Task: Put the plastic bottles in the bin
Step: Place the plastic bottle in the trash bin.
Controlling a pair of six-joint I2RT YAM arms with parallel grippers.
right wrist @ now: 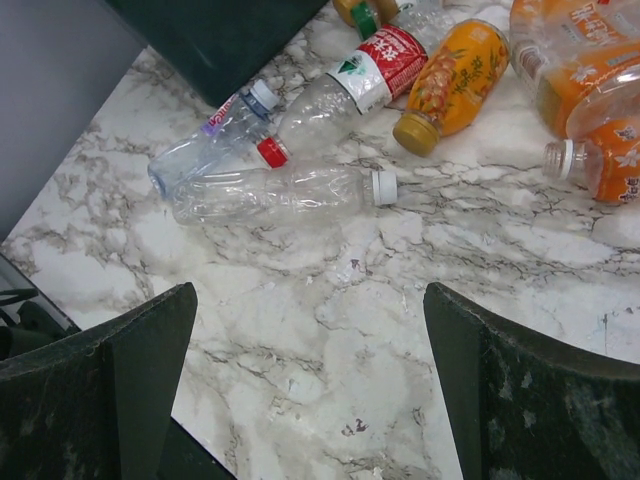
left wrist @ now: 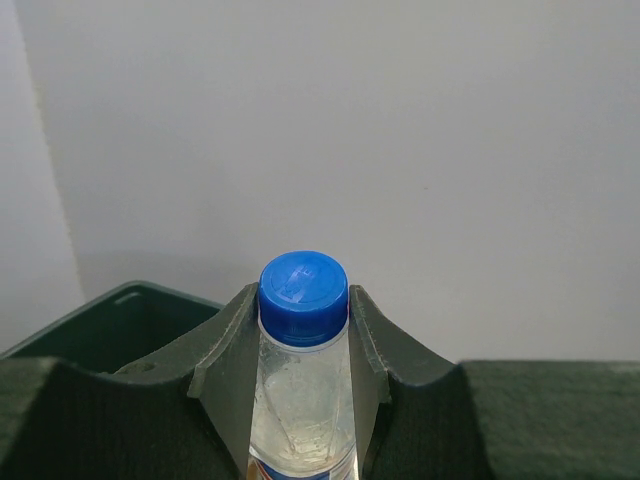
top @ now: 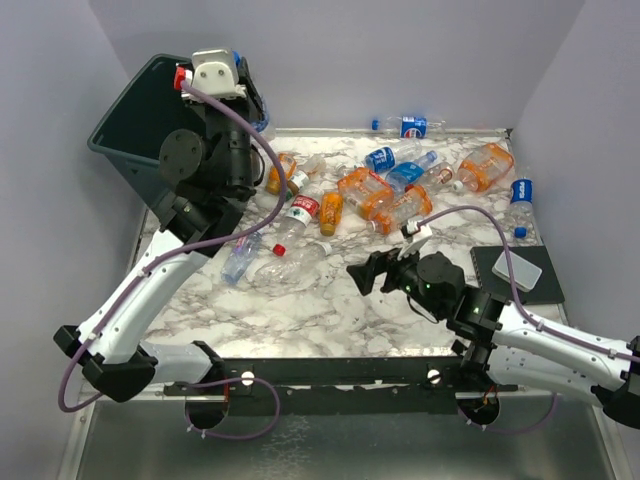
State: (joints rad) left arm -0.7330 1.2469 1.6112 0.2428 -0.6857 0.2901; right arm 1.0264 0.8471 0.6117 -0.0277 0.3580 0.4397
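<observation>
My left gripper (left wrist: 303,300) is shut on the neck of a clear bottle with a blue cap (left wrist: 303,385), cap pointing up. It is raised by the rim of the dark green bin (left wrist: 105,325), which stands at the table's far left corner (top: 135,130). In the top view the left gripper (top: 258,112) is mostly hidden behind its wrist. Several plastic bottles (top: 385,195) lie in a pile at the back middle. My right gripper (top: 374,272) is open and empty, low over bare marble. Ahead of it lie a clear white-capped bottle (right wrist: 280,192) and a red-labelled bottle (right wrist: 350,85).
A black pad with a clear plastic piece (top: 520,270) lies at the right. A Pepsi bottle (top: 410,127) lies against the back wall, and a blue-labelled one (top: 520,193) near the right wall. An orange bottle (right wrist: 450,85) lies beyond the right gripper.
</observation>
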